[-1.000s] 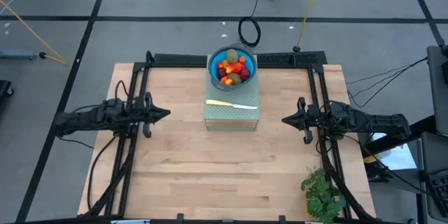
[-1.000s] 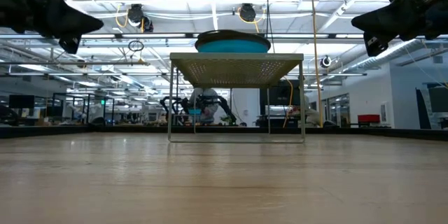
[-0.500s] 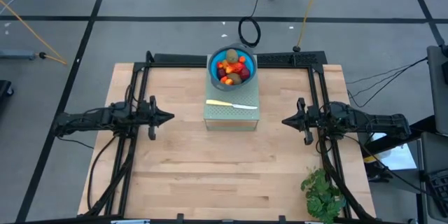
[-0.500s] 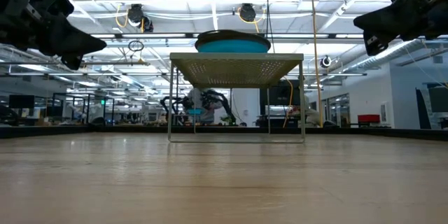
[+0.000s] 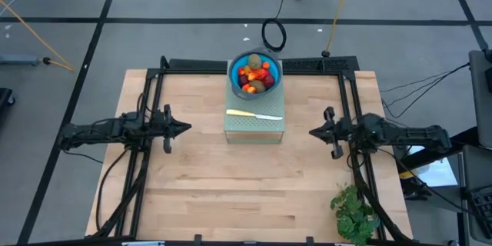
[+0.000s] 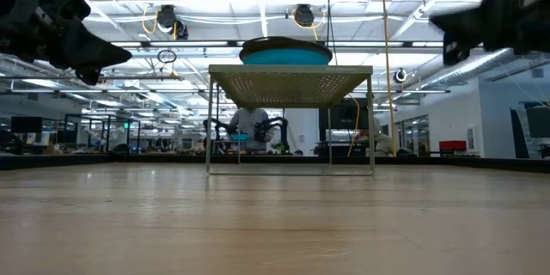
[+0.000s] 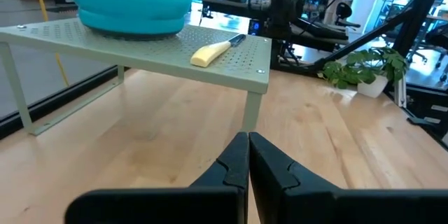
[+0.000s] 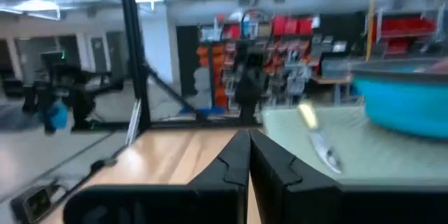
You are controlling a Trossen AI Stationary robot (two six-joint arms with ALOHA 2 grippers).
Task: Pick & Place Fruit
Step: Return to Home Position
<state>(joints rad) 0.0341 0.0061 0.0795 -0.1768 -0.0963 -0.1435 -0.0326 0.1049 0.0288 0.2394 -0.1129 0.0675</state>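
Note:
The fruit [image 5: 256, 75] is a heap of red, orange and brown-green toy pieces in a blue bowl [image 5: 235, 78]. The bowl stands on the far part of a pale green perforated stand [image 5: 254, 126]; its blue wall [image 7: 133, 8] also shows in the left wrist view. My left gripper [image 5: 187, 128] hovers shut above the table, left of the stand. My right gripper [image 5: 311, 132] hovers shut to the stand's right. Both point at the stand. From the low view the fruit is hidden inside the bowl [image 6: 284, 51].
A cream-handled knife [image 5: 253, 114] lies on the stand in front of the bowl. A green leafy bunch [image 5: 355, 211] sits at the table's near right corner. Bare wood [image 5: 246, 184] stretches between the arms and the near edge. Black frame rails run along both sides.
My left gripper has moved a little toward the stand, to the table's right, and dropped slightly. My right gripper has shifted slightly, and its view is blurred by motion. Bowl, fruit and knife have stayed put.

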